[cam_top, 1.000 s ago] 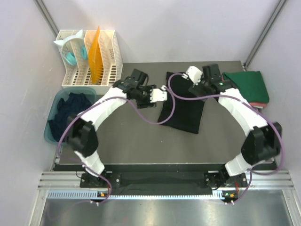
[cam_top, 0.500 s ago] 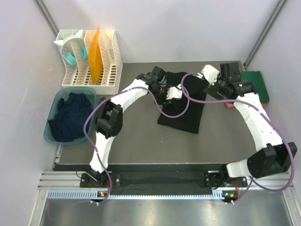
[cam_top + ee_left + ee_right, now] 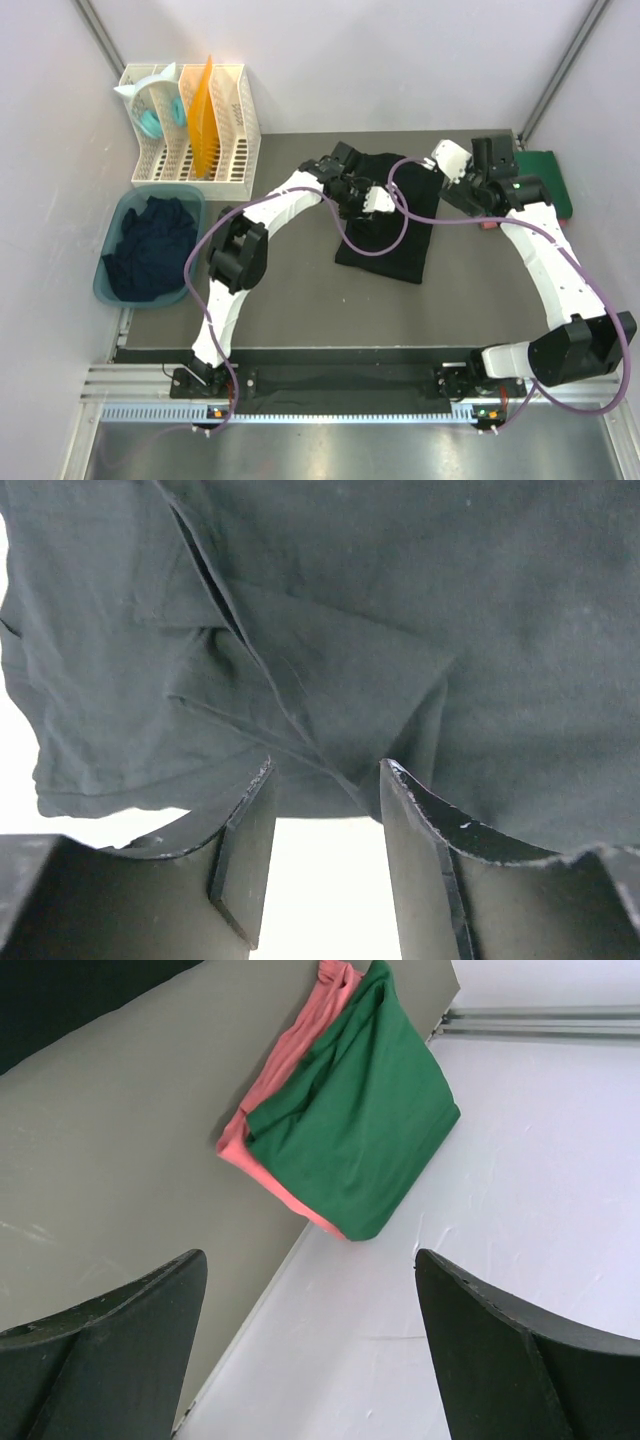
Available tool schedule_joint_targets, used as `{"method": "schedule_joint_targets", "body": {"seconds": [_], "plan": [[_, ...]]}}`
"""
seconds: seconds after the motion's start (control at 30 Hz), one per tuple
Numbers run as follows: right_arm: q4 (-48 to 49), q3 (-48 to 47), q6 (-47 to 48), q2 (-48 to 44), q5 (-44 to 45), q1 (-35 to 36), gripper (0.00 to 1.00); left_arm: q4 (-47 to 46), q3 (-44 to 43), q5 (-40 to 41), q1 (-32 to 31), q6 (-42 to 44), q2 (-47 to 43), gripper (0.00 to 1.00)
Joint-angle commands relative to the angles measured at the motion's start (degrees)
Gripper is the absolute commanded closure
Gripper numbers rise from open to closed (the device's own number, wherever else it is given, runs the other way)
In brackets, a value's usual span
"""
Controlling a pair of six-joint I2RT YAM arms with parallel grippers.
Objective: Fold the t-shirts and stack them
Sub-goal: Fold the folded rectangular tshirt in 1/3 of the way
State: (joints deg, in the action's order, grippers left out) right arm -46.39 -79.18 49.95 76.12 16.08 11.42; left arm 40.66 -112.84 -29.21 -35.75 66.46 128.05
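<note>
At the far left, one teal-blue tub is sitting on the table, holding a heap of dark navy cloth; how many shirts are bundled in it cannot be told. Just behind it, one white slotted rack is standing upright.

Toward the middle, the left gripper is hovering low over the far part of the one black t-shirt, which is lying folded into a long panel in the middle of the table. Its two fingers are standing partly apart with a clear gap showing between them. A folded edge of the black cloth is reaching just between the tips, but the fingers are not pressing together on it.

Further right, the right gripper is hanging above the table near the back right corner. Its fingers are spread wide and are holding and touching nothing.

At the far right, one dark green t-shirt is lying folded on top of one pinkish-red t-shirt. This stack of two is resting at the table's right edge, well apart from the black shirt.
</note>
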Motion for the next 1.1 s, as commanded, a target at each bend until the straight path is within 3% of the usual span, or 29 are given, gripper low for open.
{"method": "schedule_joint_targets", "body": {"seconds": [0.0, 0.4, 0.5, 0.6, 0.63, 1.07], "plan": [[1.2, -0.7, 0.3, -0.5, 0.6, -0.8, 0.16, -3.4, -0.3, -2.6, -0.5, 1.0, 1.3, 0.5], [1.3, -1.7, 0.1, -0.7, 0.2, -0.8, 0.18, -2.3, -0.1, -0.3, -1.2, 2.9, 3.6, 0.51], [1.3, -1.4, 0.1, -1.1, 0.4, -0.8, 0.18, -2.7, 0.0, 0.6, -1.2, 3.3, 3.9, 0.64], [1.3, -1.1, 0.1, -1.4, 0.3, -0.8, 0.19, -4.7, 0.4, 2.0, -1.5, 3.2, 3.8, 0.94], [1.5, -1.0, 0.1, -1.4, 0.3, -0.7, 0.18, -5.4, 0.6, 2.3, -1.5, 2.8, 3.7, 1.0], [2.3, -0.5, -0.3, -1.1, 0.1, -0.8, 0.19, -26.6, 8.3, 11.9, -3.5, 2.4, -2.3, 1.0]]}}
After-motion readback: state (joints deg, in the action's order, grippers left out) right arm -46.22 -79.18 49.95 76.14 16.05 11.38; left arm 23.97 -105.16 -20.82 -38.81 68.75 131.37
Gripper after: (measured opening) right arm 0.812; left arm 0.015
